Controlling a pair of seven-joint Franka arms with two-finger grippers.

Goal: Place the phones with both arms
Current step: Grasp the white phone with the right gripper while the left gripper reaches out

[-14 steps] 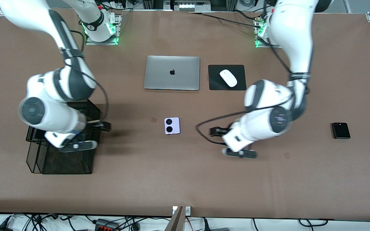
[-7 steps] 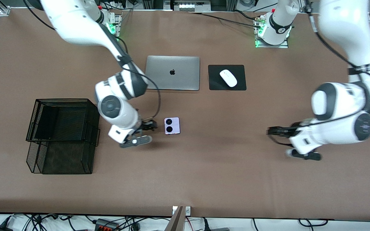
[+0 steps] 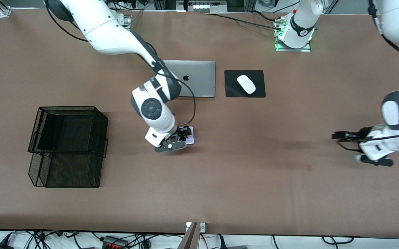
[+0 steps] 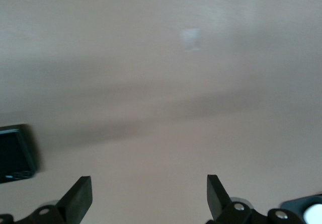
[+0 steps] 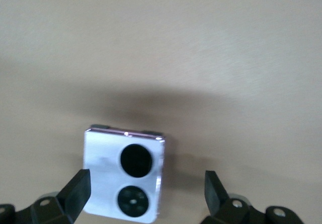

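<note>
The small squarish lavender phone (image 5: 124,176) is below the wide-open right gripper (image 5: 146,194), which is coming down for pickup, while the left gripper (image 4: 149,199), equally wide, is positioned near the black phone (image 4: 16,153).

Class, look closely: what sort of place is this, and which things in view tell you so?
Probably a robotics lab set up as a mock office desk: two white arms bolted to a brown table, a silver laptop, a mouse on its pad, and cables along the table's edge.

Even, bright overhead light in the front view; soft shadows fell on the table (image 3: 241,180) under both arms. Left wrist view was motion-smeared and washed out; right wrist view was sharper, with glare on the lavender phone (image 5: 108,171).
</note>
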